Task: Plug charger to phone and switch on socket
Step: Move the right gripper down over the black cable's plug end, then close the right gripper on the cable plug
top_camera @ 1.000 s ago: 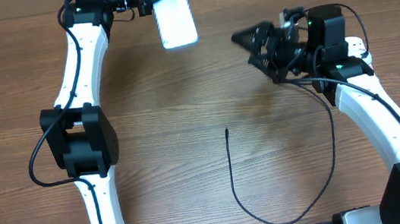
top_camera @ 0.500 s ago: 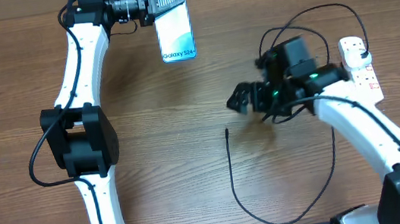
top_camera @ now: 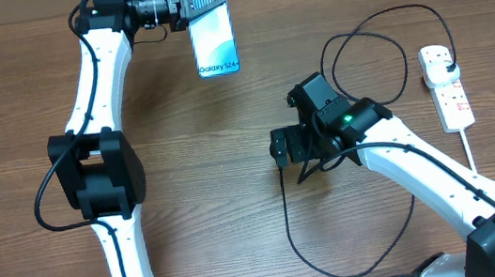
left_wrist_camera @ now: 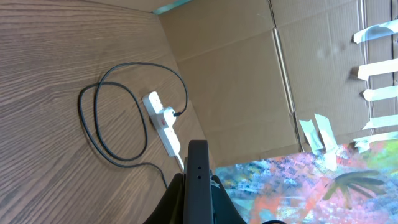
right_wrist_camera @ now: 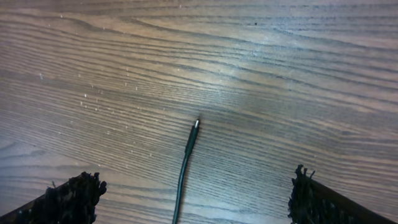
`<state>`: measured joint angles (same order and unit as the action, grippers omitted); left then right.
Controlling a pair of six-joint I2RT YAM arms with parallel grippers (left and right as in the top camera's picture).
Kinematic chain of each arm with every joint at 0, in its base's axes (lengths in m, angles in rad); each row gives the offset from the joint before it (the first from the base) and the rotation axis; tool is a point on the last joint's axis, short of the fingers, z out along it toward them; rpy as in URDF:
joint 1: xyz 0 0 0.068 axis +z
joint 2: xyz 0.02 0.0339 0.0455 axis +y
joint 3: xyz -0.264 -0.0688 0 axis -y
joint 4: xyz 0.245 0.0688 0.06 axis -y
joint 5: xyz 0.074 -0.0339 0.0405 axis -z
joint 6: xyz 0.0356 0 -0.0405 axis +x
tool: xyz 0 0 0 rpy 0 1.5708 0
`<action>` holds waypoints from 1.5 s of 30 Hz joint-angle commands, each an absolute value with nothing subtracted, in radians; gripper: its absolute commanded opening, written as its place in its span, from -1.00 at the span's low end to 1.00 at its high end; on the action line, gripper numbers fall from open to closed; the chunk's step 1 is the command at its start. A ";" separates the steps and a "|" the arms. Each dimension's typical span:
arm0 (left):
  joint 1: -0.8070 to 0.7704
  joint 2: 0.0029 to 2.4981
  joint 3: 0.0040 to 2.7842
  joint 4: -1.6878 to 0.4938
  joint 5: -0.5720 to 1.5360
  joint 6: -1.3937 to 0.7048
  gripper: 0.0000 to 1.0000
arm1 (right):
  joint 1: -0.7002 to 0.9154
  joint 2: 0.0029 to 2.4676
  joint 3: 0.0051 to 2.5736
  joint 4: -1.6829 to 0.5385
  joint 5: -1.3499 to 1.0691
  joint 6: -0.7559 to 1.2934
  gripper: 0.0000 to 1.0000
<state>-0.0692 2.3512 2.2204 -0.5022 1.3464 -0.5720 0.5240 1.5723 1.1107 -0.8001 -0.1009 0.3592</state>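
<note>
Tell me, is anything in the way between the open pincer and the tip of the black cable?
No, nothing visible is in the way. The right pincer is open over the cable tip, which lies alone on the wooden table between its two fingers.

the right gripper (top_camera: 289, 155) has come from farther back over the table to its middle and now hangs over the charger's (top_camera: 288, 223) connector tip (right_wrist_camera: 196, 122). the socket (top_camera: 446, 86), uncovered, now shows by the right edge. the phone (top_camera: 214, 37) has turned, and its text is now readable.
</note>
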 commanded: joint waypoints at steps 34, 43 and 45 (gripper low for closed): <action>-0.058 2.318 2.241 -0.503 1.380 -0.556 -0.92 | 0.629 1.869 1.207 -0.841 -0.031 0.528 0.65; -0.058 2.318 2.241 -0.497 1.378 -0.556 -0.92 | 0.634 1.958 1.243 -0.872 -0.014 0.546 0.54; -0.058 2.318 2.241 -0.498 1.378 -0.556 -0.92 | 0.634 1.987 1.266 -0.887 -0.015 0.546 0.50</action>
